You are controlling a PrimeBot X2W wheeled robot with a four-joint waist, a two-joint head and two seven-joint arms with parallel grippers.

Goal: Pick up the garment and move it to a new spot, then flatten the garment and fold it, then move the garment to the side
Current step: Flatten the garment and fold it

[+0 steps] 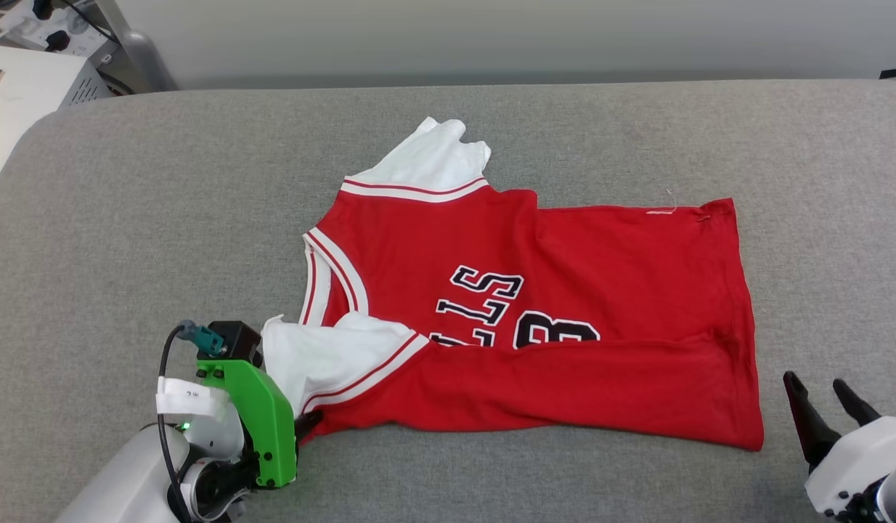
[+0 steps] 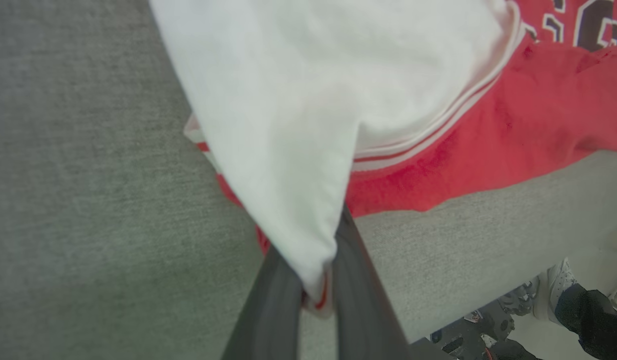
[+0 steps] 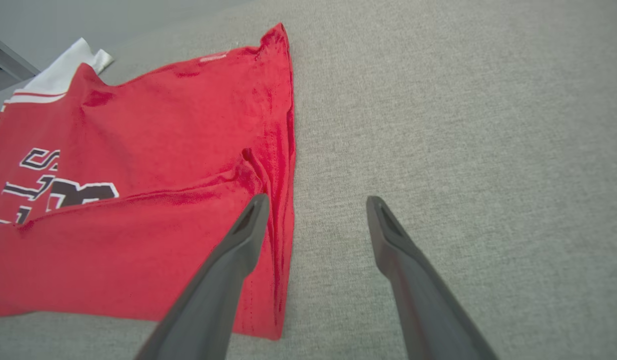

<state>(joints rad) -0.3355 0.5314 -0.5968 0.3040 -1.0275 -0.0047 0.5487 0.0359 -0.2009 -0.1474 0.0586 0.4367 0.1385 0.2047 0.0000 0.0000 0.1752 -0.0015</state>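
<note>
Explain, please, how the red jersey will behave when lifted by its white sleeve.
Probably floppy: the garment lies in soft folds, so it should hang limp from the sleeve corner pinched in the left gripper. Likely light, being thin cloth. It may drag on the textured grey surface rather than slide.

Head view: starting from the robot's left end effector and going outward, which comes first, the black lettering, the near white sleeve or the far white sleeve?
1. The near white sleeve, pinched in the left end effector itself.
2. The black lettering, mid-chest, farther up and right.
3. The far white sleeve, at the far edge of the garment.
</note>
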